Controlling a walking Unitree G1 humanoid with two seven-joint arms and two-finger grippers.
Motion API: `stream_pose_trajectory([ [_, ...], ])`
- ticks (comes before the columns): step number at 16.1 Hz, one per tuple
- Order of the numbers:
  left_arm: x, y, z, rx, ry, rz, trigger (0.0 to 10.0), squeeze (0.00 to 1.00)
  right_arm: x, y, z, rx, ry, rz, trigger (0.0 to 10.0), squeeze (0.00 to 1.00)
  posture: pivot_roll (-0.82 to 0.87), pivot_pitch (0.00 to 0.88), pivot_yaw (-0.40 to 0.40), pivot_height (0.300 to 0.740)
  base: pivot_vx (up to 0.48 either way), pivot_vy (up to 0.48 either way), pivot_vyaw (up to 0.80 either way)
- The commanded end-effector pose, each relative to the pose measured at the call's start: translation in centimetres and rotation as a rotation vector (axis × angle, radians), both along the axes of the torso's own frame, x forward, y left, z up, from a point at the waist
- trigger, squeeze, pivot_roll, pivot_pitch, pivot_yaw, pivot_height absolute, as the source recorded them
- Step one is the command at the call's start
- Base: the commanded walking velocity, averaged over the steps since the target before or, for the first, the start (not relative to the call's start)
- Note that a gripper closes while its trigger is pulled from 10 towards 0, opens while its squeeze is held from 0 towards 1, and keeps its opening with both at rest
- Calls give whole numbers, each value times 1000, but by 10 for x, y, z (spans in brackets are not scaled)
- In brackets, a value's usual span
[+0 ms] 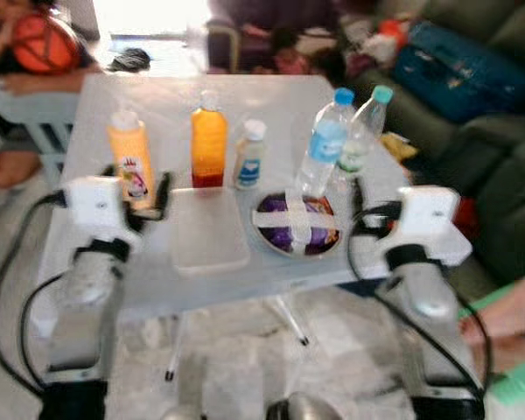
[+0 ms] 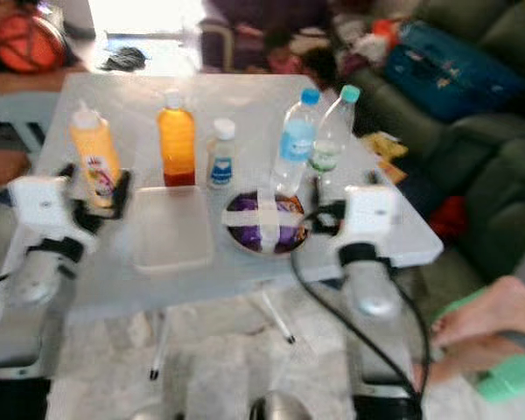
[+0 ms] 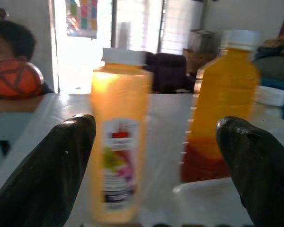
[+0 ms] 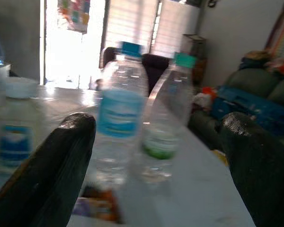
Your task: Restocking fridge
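Orange squeeze bottle (image 1: 130, 157) standing upright on bench (image 1: 280, 96), just ahead of left gripper (image 3: 156, 156), fingers spread wide; right gripper (image 4: 158, 161) likewise spread; probably soft-walled, slippery, best taken mid-body below the cap.

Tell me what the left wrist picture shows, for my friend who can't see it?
The left end effector is open, its two black fingers spread on either side of a yellow-orange squeeze bottle with a white cap, standing close ahead on a white table. Beside it stands an orange juice bottle, reddish at the bottom, behind a clear container.
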State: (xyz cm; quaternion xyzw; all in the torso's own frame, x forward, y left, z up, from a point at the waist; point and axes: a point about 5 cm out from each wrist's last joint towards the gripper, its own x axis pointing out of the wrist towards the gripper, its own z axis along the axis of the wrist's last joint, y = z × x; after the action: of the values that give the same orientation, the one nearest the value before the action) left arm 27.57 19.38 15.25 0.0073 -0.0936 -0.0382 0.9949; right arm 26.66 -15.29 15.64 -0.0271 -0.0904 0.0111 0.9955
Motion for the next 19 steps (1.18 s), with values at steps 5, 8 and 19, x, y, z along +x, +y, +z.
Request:
stream_pose_trajectory([
  [5, -3, -5, -1, 32, 7, -22, 10000, 0, -7, -9, -21, 70, 118, -50, 10000, 0, -20, 47, -69, 740, 0, 0, 0],
  [8, -6, -2, -3, 59, 20, -32, 10000, 0, -6, -10, -42, 154, 238, -59, 10000, 0, -13, 60, -62, 740, 0, 0, 0],
  [19, -4, -10, 0, 106, 0, -76, 10000, 0, 11, 23, -58, 347, 416, 97, 10000, 0, 7, 68, -65, 740, 0, 0, 0],
])
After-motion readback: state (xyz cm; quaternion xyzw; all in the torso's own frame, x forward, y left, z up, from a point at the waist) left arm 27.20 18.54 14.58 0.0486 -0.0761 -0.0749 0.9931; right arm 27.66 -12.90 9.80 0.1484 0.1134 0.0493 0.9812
